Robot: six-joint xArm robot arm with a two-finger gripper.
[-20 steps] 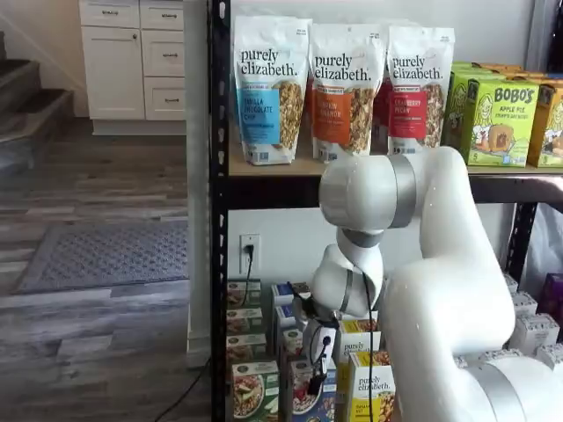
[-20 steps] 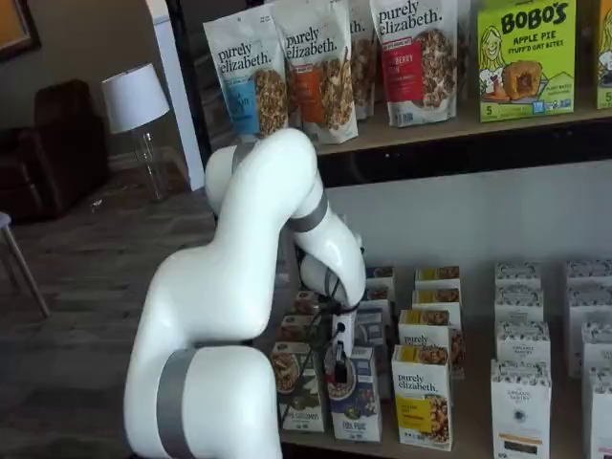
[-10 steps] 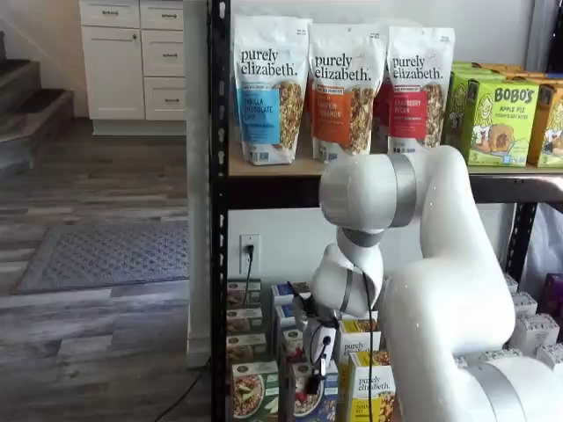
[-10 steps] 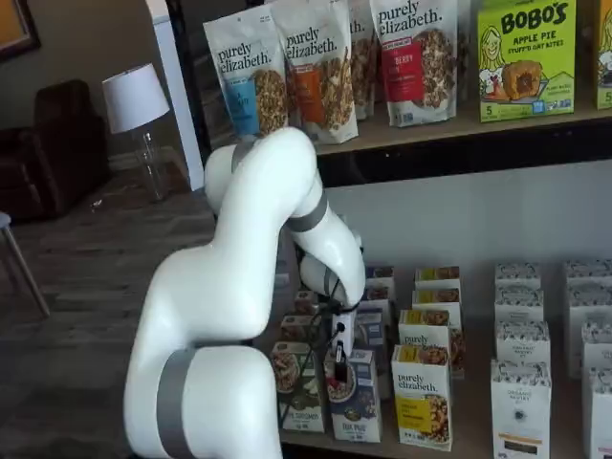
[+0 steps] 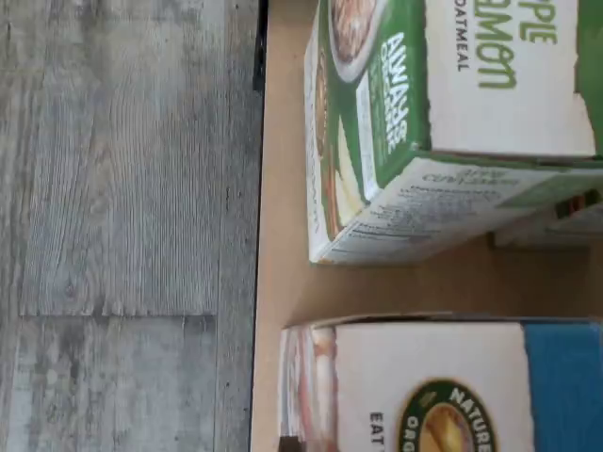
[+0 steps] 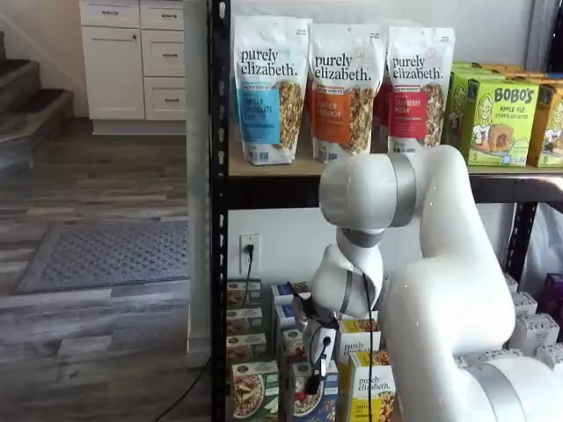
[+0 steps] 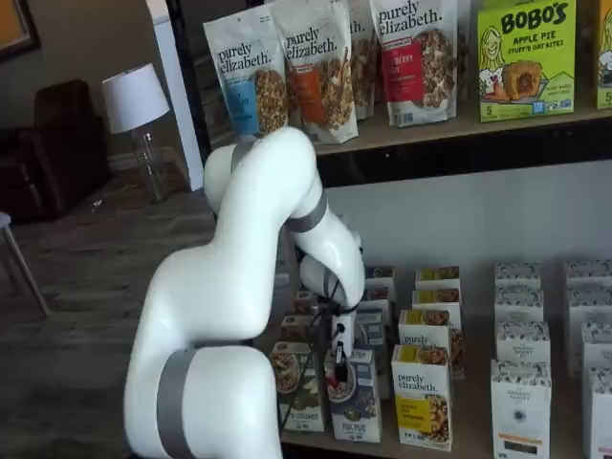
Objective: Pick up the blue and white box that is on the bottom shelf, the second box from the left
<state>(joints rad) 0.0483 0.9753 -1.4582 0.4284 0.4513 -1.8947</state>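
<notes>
The blue and white box (image 7: 356, 402) stands at the front of the bottom shelf (image 7: 459, 445), between a green carton (image 7: 296, 387) and a yellow "purely elizabeth" carton (image 7: 422, 397). It also shows in a shelf view (image 6: 314, 397). In the wrist view its top (image 5: 433, 386) with the round gold-green logo lies close below the camera. My gripper (image 7: 337, 361) hangs at the box's top front edge, and it also shows in a shelf view (image 6: 313, 376). Its black fingers show side-on with a cable beside them. No gap shows between them, and I cannot tell whether they grip the box.
More small cartons stand in rows behind and to the right on the bottom shelf. The green carton (image 5: 424, 122) lies close beside the target in the wrist view. Granola bags (image 6: 343, 88) and Bobo's boxes (image 6: 497, 119) sit on the board above. My white arm (image 6: 440, 290) covers much of the shelf.
</notes>
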